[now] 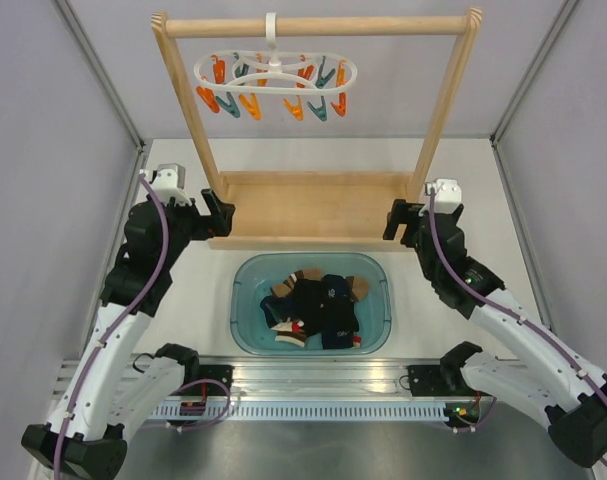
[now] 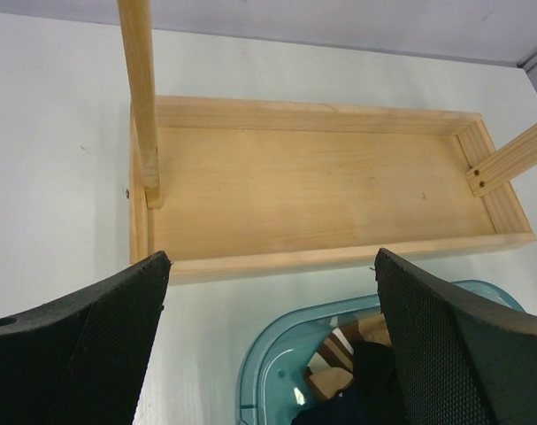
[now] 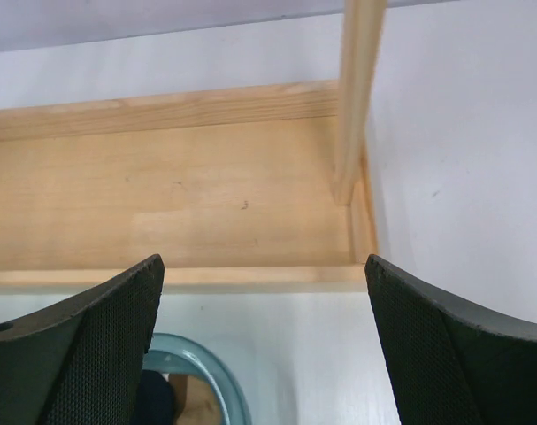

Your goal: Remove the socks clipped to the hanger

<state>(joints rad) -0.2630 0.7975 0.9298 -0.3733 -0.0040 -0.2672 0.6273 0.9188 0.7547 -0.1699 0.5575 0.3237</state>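
The white oval clip hanger hangs by its hook from the wooden rail; its orange and teal pegs dangle with nothing clipped in them. Several socks, striped brown and dark navy, lie piled in the teal tub. Some socks also show in the left wrist view. My left gripper is open and empty at the left front corner of the frame's wooden base. My right gripper is open and empty at the right front corner.
The wooden rail frame stands on a shallow wooden tray base, seen in both wrist views. The tub rim shows in the wrist views. Grey walls close in both sides.
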